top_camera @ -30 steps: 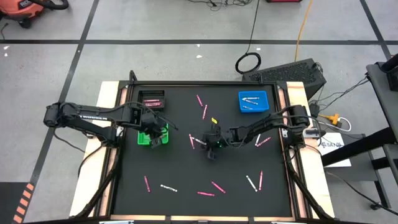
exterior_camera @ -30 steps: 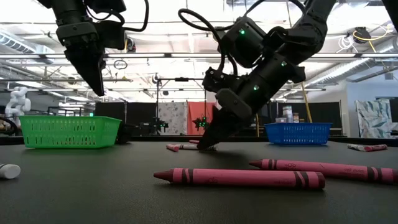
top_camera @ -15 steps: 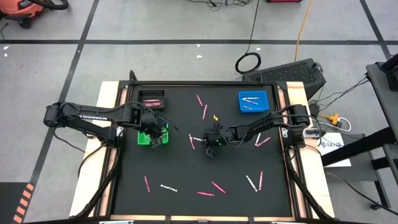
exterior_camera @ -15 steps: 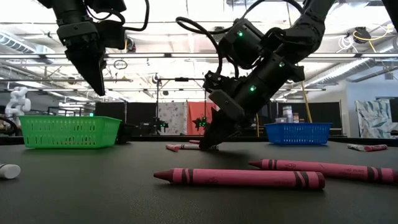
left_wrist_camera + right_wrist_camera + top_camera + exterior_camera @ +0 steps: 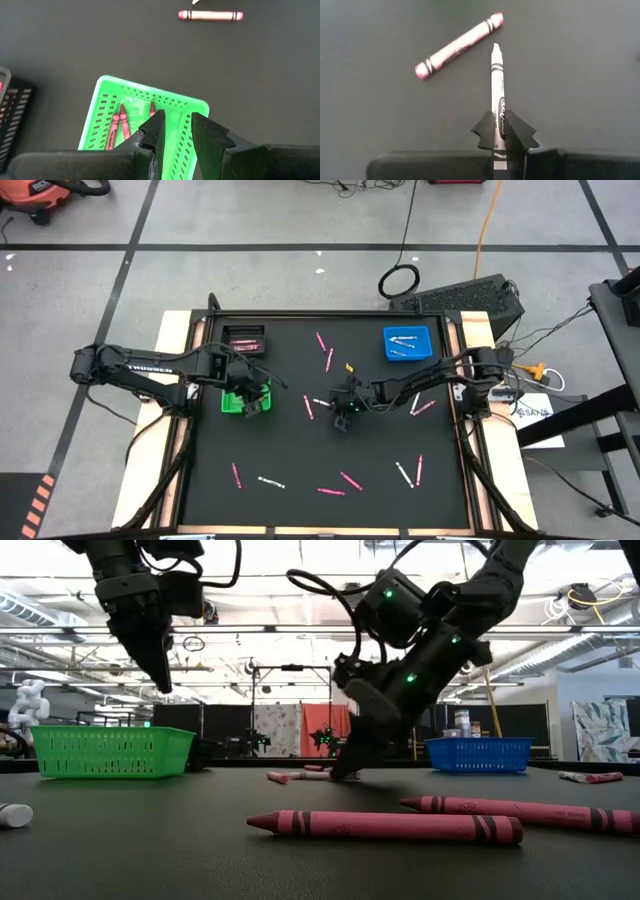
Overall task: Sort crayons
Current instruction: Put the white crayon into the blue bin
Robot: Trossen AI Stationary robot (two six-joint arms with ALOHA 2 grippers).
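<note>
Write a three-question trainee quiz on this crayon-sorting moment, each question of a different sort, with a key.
1. True or false: the right gripper is shut on a white paper-wrapped crayon.
2. The open left gripper hangs over which tray? A. blue plastic basket B. green plastic basket C. black tray
3. Fill in: the crayons in the green basket are ___ in colour.

Key: 1 true; 2 B; 3 pink.

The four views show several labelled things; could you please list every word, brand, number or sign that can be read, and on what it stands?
"TROSSEN": white lettering on the left arm, high view; small, only just readable.
White crayon in the right gripper: black print on its wrapper, too blurred to read.
Pink crayon, low view: wrapper print unreadable.
Paper sheet beside the table: too small.
</note>
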